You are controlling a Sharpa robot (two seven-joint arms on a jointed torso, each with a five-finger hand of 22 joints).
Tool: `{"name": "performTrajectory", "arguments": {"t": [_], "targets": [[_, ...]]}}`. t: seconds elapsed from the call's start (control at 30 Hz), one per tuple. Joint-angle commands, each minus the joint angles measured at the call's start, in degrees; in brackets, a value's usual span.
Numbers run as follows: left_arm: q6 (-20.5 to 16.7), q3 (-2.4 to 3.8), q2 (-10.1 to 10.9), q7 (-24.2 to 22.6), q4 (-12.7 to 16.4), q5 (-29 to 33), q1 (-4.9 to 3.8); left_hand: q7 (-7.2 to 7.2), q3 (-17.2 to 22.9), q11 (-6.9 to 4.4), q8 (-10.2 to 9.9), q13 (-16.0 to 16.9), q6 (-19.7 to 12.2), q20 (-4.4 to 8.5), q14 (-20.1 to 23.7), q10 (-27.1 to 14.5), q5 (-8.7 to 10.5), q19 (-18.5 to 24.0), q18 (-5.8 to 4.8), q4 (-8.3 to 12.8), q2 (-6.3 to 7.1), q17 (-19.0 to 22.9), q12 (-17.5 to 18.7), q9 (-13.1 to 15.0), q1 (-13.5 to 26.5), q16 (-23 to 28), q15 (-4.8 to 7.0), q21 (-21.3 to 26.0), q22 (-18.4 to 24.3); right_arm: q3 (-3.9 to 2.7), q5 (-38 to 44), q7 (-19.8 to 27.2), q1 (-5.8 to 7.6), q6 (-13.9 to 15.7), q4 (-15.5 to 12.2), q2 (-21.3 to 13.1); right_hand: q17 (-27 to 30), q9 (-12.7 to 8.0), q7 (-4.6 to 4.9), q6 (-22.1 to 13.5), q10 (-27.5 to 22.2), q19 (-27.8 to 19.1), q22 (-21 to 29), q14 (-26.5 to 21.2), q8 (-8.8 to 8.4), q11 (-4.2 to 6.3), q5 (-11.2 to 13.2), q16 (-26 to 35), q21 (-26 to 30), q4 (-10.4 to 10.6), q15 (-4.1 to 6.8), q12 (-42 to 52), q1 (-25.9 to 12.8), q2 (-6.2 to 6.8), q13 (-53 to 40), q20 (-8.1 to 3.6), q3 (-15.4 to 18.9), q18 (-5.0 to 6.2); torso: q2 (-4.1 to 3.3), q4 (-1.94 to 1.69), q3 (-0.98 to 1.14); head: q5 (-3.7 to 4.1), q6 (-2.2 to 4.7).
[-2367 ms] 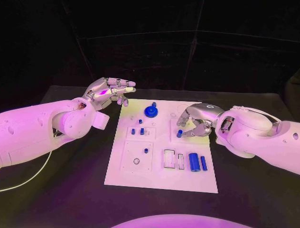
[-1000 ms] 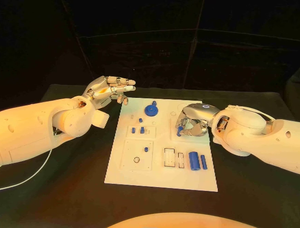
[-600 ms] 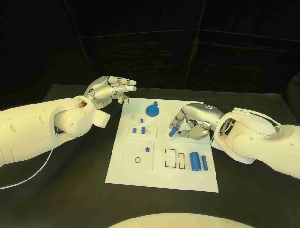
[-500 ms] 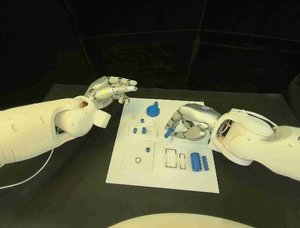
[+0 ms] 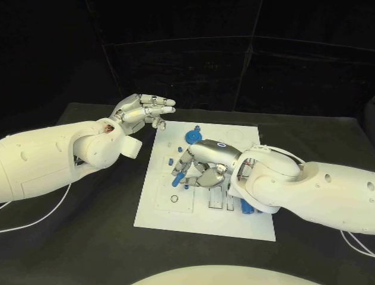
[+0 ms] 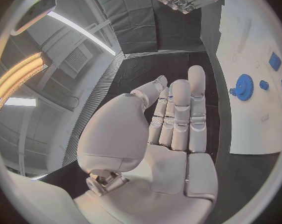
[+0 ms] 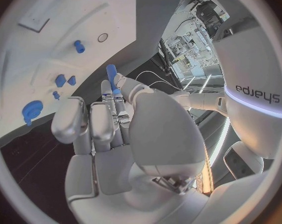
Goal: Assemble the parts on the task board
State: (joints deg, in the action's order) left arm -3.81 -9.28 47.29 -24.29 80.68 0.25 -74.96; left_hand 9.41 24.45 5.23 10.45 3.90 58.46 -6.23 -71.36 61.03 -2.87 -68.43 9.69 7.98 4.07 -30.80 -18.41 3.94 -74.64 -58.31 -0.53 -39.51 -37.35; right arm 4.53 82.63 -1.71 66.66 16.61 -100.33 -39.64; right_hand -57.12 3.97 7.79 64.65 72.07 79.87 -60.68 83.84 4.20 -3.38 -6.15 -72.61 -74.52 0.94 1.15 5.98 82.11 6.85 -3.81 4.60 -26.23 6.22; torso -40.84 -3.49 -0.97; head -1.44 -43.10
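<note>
Fingers [image 7: 110,97] of the right hand [image 5: 203,166] are pinching a slim blue peg [image 7: 111,75] at their tips, and its free end is sticking out past them toward the task board [image 5: 249,225]. In the head view that peg [image 5: 178,179] is hanging over the left-middle part of the board, just above a square recessed plate [image 5: 174,198] with a small ring-shaped hole; whether it is touching the board cannot be told. The rest of the right hand is curling over the middle of the board, and its white arm [image 5: 315,193] is covering part of the board's right side.

The left hand [image 5: 142,110] is hovering off the board's far left corner, above the black desk [image 5: 76,237]. Its fingers [image 6: 178,109] are lying straight and side by side, holding nothing.

A blue gear [image 5: 191,136] is sitting near the board's far edge. A small blue peg [image 5: 168,161] is standing in the board left of the right hand. A blue cylinder [image 5: 245,208] is lying near the board's right edge, partly hidden under the right arm.
</note>
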Motion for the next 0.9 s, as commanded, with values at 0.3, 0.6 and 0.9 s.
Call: {"name": "performTrajectory", "arguments": {"t": [0.3,0.6,0.9], "targets": [[0.77,0.04,-0.19,-0.51,0.07,0.21,-0.07,0.08,-0.30,0.20,-0.27,0.04,0.36,0.01,0.43,0.02,0.03,0.54,0.79,-0.01,-0.39,0.06,-0.21,-0.08,0.21,0.26,0.01,0.31,0.07,1.41,4.08,-0.28,-1.76,-5.70,3.23,3.32,0.18,-0.10,0.49,-0.10,-0.17,0.01,0.08,1.29,-0.44,-0.47,-0.21,-0.22,-0.12,-0.12,-0.01,-0.41,-0.61,0.05,0.00,0.13,-0.49,-0.73,0.00,0.12,0.04,-0.67,-0.48],[0.82,0.04,-0.22,-0.51,0.05,0.21,-0.07,0.09,-0.43,0.21,-0.30,0.03,0.34,0.00,0.46,-0.02,0.03,0.52,0.79,0.00,-0.48,0.25,-0.22,-0.09,0.22,0.29,0.01,0.40,0.14,1.57,6.41,-2.34,-2.15,-7.00,4.07,4.13,0.27,-0.10,0.51,-0.12,-0.17,-0.05,0.20,1.26,-0.44,-0.49,-0.22,-0.18,-0.06,-0.10,-0.04,-0.47,-0.75,0.09,-0.01,0.15,-0.50,-0.71,0.03,0.06,0.04,-0.63,-0.59],[0.84,0.04,-0.20,-0.51,0.03,0.21,-0.07,0.09,-0.43,0.21,-0.30,0.03,0.34,0.00,0.46,-0.02,0.03,0.52,0.79,0.00,-0.48,0.25,-0.22,-0.09,0.22,0.29,0.01,0.40,0.14,1.59,9.37,-4.90,-2.21,-5.27,4.28,4.46,0.22,-0.09,0.50,-0.10,-0.13,-0.04,0.12,1.27,-0.42,-0.49,-0.25,-0.21,-0.10,-0.08,-0.05,-0.50,-0.81,0.03,-0.02,0.17,-0.56,-0.72,-0.02,0.07,0.04,-0.64,-0.64]]}}
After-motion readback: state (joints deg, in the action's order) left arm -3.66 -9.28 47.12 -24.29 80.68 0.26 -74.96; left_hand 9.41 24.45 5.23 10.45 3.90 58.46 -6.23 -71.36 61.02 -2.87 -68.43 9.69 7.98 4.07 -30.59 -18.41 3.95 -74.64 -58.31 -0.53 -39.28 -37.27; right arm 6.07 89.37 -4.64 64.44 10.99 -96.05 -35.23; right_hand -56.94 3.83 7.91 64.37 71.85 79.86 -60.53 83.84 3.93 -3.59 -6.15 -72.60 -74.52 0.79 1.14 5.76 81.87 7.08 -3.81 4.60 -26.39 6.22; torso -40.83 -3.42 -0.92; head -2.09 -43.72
